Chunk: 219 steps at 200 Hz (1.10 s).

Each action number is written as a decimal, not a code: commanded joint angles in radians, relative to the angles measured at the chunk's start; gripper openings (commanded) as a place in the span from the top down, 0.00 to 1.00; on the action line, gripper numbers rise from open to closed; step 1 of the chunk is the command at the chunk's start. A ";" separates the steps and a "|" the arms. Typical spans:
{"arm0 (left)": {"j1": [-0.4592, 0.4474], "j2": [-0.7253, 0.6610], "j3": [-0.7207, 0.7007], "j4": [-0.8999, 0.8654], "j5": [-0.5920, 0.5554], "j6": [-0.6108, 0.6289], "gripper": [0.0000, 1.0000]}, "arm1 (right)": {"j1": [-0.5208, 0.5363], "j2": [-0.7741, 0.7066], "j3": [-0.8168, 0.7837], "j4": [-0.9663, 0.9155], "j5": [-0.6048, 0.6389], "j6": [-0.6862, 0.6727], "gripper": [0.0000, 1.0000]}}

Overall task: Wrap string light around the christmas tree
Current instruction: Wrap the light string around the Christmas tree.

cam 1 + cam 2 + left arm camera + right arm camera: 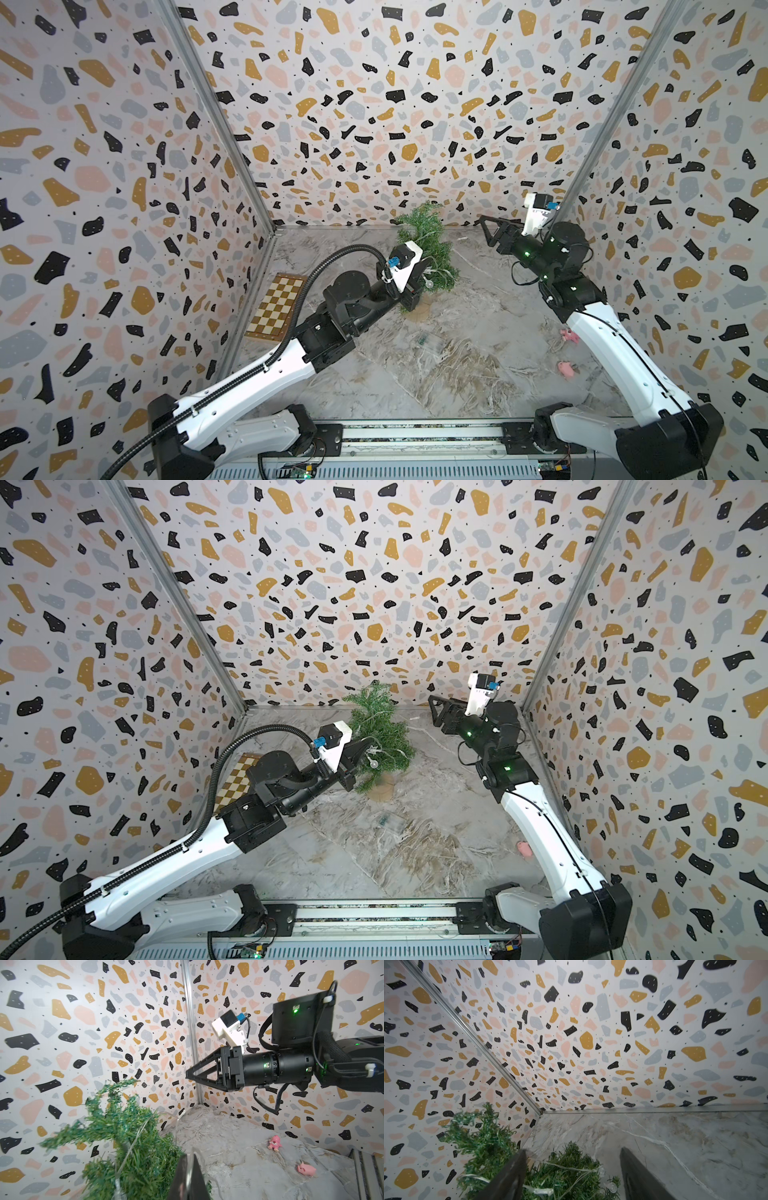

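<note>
The christmas tree (419, 232) is at the back of the worktop (457, 374), its trunk mostly hidden behind the left hand (190, 1156). That hand is pinched shut on the string light (544, 1190), whose pale wire gets lost among the needles. The right hand (573, 1149) hangs near the tree, fingers apart and empty.

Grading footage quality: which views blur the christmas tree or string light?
Left wrist view: christmas tree branches smeared, left pincer a dark unfocused wedge. Right wrist view: string light readable, tree slightly soft. Both top views: evenly lit, sharp.
</note>
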State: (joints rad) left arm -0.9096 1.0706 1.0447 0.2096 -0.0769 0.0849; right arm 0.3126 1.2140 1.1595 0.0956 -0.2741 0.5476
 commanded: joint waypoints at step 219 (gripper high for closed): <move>0.167 -0.074 -0.106 -0.038 -0.172 -0.047 1.00 | 0.555 -0.026 -0.287 0.040 0.215 -0.201 0.43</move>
State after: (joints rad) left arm -0.7506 1.0206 0.9508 0.1497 -0.2646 0.0540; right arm 0.8574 1.1870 0.8772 0.0822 -0.0891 0.3305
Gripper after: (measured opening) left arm 0.047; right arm 0.580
